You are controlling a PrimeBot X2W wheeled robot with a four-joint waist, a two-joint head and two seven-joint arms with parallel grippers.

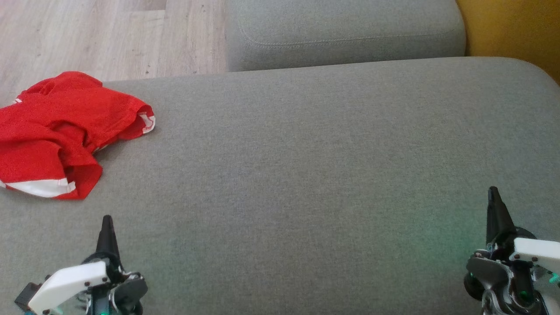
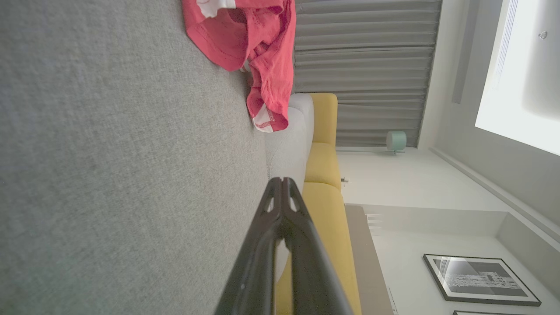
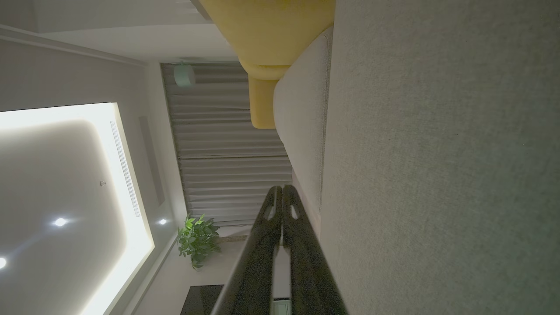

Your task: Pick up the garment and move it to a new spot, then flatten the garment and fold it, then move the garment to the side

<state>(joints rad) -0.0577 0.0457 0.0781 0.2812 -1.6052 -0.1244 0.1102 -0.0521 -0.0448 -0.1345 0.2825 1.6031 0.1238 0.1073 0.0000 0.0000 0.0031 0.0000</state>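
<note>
No legible text or labels.

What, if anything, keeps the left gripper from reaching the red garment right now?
Probably nothing, so likely yes: only bare grey cushion lies between the left gripper and the red garment just ahead. Its jaws are shut.

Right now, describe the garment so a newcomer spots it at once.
Start at the wide grey cushion. At its left edge, ahead of the left gripper, the garment lies crumpled. Bright red with white trim, it stands out from the plain grey fabric.
</note>
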